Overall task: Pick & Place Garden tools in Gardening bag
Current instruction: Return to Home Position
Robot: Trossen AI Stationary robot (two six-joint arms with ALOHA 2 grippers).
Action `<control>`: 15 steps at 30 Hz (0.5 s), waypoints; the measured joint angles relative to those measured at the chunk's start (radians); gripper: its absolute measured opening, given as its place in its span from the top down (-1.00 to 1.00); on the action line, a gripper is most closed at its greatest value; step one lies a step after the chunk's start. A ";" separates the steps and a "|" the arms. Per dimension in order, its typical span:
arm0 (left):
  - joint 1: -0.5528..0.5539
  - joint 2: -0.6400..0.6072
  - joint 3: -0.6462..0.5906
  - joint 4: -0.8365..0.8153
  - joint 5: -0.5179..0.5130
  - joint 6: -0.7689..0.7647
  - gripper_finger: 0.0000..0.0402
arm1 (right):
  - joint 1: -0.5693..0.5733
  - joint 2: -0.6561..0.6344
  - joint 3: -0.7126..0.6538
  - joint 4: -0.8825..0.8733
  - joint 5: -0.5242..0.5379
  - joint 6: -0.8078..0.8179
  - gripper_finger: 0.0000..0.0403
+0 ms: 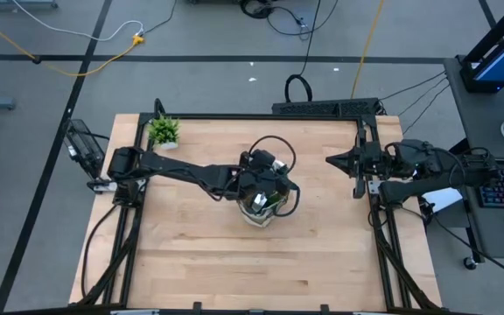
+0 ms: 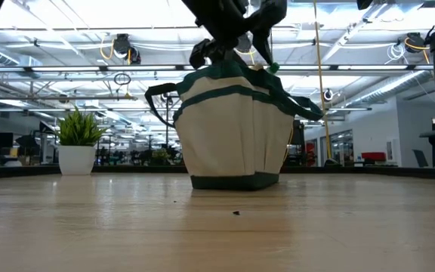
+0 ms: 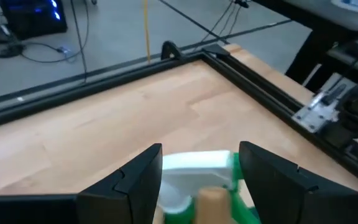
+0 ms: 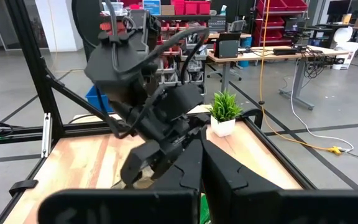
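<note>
The gardening bag (image 2: 232, 136) stood upright on the table (image 1: 208, 262), directly beneath the left gripper (image 3: 201, 150). That gripper hovered just above the bag's open mouth with its jaws partly open and nothing between them. Straight below its fingers (image 3: 135, 183), inside the bag, sat the white-and-green head of the spray bottle (image 3: 194, 167), and beside it the rounded end of a wooden handle (image 3: 213, 202). The other contents could not be made out. The bag's dark green loop handles hung out to either side.

The right gripper (image 1: 331, 160) waited well apart from the bag, at the table's right edge, pointing inward with its fingers pressed together and empty.

A small potted plant (image 1: 164, 131) stood well away from the left gripper, by the far corner near that arm's base. The light wooden top around the bag lay bare within its black frame. Beyond the table were grey floor, trailing cables (image 1: 77, 39) and, in the low view, a hall with ceiling lights.
</note>
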 joint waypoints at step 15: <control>-0.056 0.000 0.000 -0.097 -0.020 -0.029 -0.09 | 0.000 0.000 0.000 0.001 0.000 0.002 1.00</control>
